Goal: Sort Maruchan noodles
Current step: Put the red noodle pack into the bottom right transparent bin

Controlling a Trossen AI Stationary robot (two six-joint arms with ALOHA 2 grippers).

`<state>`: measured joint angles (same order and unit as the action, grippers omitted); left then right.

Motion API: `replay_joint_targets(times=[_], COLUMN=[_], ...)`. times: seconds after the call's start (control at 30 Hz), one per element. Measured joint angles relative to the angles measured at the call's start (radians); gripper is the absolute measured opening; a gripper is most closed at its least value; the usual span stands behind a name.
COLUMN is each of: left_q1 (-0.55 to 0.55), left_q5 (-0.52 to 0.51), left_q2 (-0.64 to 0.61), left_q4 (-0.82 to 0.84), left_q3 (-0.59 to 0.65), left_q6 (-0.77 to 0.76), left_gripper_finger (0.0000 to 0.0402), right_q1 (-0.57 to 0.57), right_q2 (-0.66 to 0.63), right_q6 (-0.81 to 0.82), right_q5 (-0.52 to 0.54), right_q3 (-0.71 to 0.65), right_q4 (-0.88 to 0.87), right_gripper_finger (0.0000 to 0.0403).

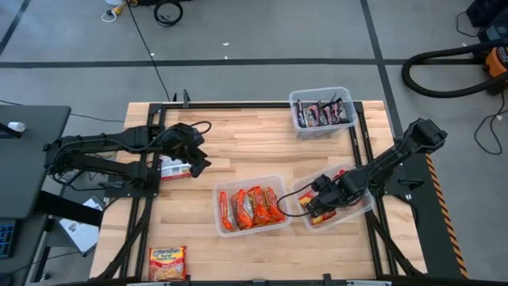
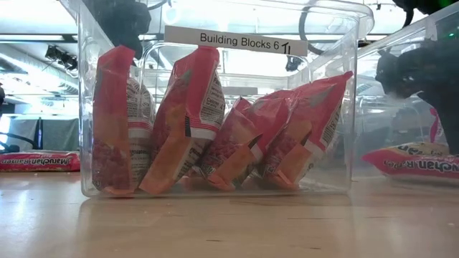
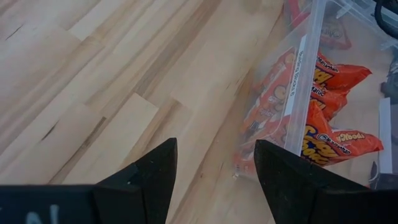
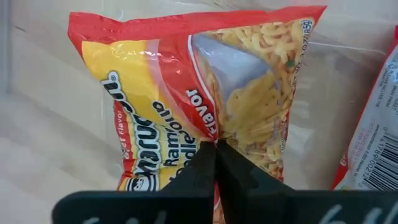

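Right wrist view shows the right end effector (image 4: 216,163) pinched shut on the middle of a yellow-red noodle packet (image 4: 205,93), the two fingers meeting with the wrapper caught between them. From above, this end effector sits inside the clear bin on the right (image 1: 361,208) at the near right of the table (image 1: 254,143), so the packet is in or just over that bin, beside another packet already lying there. The left end effector (image 1: 194,159) waits over the left side of the table with its fingers spread apart and nothing between them, close to a loose packet by the left arm (image 1: 171,168). The middle bin (image 1: 226,230) holds a row of orange-red packets (image 1: 251,206) standing on edge, the far bin (image 1: 343,127) holds dark packets (image 1: 321,114), and one more yellow packet near the front edge (image 1: 167,262) lies unsorted. These packets look light and crinkly, with slick film over a brittle noodle block, so I judge a pinch on the flat sealed end or a thin edge safest; squeezing the middle could crack the noodles, and the film may slip.
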<state>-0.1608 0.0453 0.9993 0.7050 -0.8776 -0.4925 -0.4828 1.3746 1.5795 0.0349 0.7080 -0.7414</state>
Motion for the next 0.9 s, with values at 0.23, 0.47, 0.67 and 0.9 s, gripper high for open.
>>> replay_joint_targets(times=[0.23, 0.47, 0.67, 0.9], left_q1=[0.0, 0.0, 0.001, 0.002], left_q5=[0.0, 0.004, 0.063, 0.095], left_q2=[0.0, 0.0, 0.0, 0.0], left_q4=[-0.024, -0.053, -0.052, -0.052], left_q3=[0.0, 0.0, 0.0, 0.0], left_q6=[-0.003, -0.029, -0.078, -0.134], left_gripper_finger=[0.0217, 0.0217, 0.0217, 0.0217], right_q1=[-0.004, -0.008, -0.008, -0.005], right_q2=[-0.237, -0.512, -0.703, -0.704], right_q6=[0.012, -0.013, -0.011, 0.08], right_q5=[0.029, 0.079, 0.078, 0.104], right_q3=[-0.005, -0.113, -0.416, -0.599], right_q4=[-0.027, 0.077, 0.502, 0.774], right_gripper_finger=[0.0004, 0.0002, 0.0002, 0.0001])
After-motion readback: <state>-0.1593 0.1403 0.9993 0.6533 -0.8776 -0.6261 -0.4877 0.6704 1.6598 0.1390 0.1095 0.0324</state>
